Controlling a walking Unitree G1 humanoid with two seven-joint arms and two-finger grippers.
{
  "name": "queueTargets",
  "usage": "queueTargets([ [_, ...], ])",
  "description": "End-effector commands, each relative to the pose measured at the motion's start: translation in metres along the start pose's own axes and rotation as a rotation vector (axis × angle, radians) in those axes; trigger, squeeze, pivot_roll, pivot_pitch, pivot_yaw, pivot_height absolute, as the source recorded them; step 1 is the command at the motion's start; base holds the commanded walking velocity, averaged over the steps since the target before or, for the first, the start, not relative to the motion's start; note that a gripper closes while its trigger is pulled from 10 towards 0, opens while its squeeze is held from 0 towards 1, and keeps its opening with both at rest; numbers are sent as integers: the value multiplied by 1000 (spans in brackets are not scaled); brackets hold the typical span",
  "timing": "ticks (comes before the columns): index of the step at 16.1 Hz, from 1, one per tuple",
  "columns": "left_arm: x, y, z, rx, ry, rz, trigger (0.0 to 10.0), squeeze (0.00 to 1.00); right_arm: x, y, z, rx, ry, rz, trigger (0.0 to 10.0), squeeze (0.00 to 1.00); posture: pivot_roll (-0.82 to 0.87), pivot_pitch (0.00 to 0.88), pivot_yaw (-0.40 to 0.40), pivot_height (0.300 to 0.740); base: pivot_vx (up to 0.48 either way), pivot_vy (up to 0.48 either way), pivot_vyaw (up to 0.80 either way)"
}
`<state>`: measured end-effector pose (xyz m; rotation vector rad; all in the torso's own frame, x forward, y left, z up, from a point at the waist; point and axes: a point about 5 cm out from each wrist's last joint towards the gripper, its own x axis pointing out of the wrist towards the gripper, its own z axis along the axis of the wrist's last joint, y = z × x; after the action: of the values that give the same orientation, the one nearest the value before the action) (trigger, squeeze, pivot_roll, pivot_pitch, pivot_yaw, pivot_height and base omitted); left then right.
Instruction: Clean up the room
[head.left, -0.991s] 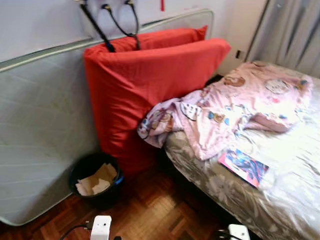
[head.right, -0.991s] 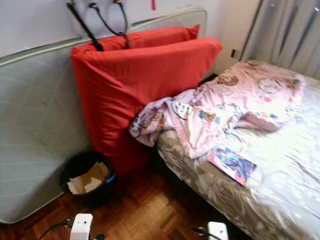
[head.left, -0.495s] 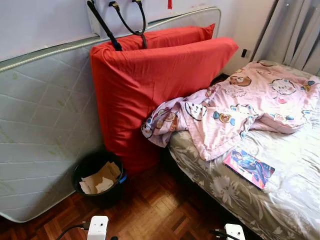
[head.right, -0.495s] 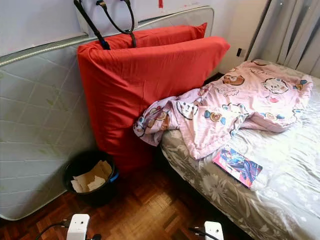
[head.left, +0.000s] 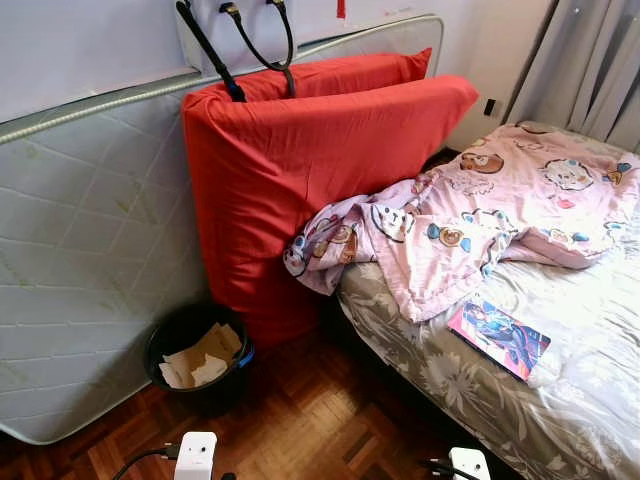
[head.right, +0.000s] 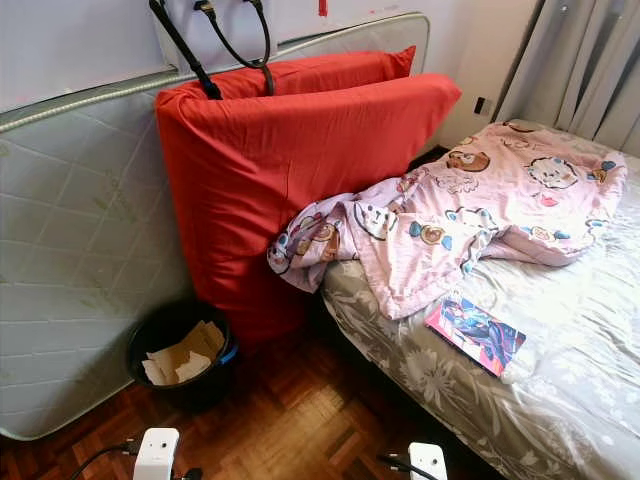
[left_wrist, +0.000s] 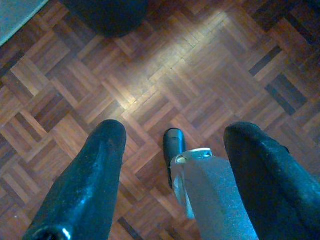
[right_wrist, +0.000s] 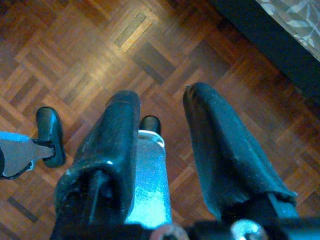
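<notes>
While both arms hang low over the parquet floor, the left hand points down at an angle with its two black fingers spread wide and nothing between them, the wood showing in the gap. The right hand also points at the floor, its fingers parted by a narrower gap and holding nothing; the dark edge of the bed frame lies just beyond it.

On the near left, a black waste bin stands on the floor with crumpled brown and white paper inside. It sits just in front of a pale quilted mattress that leans on its long edge against the wall.

On the right, the bed carries a grey flowered sheet. A colourful book lies flat on it near the bed's left edge. Just beyond it, a pink cartoon-print blanket is rumpled across the bed, one corner spilling over the left side.

That corner touches two big red cushions, which stand upright against the mattress, between the bin and the bed. Black cables hang on the white wall above them. Grey curtains hang at the far right.
</notes>
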<state>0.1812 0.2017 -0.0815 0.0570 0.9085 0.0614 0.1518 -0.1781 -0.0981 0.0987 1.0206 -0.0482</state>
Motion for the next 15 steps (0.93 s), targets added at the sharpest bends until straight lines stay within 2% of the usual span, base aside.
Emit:
queueTargets([
  [1, 0, 30, 12, -45, -9, 61, 10000, 0, 5, -15, 80, 8, -130, -17, 10000, 0, 125, 0, -124, 740, 0, 0, 0],
  [12, 0, 30, 12, -45, -9, 61, 10000, 0, 5, -15, 80, 8, -130, -17, 10000, 0, 125, 0, -124, 740, 0, 0, 0],
  [15, 0, 30, 14, -89, -19, 75, 10000, 0, 5, -14, 83, 65, -159, -13, 10000, 0, 128, 0, -126, 740, 0, 0, 0],
])
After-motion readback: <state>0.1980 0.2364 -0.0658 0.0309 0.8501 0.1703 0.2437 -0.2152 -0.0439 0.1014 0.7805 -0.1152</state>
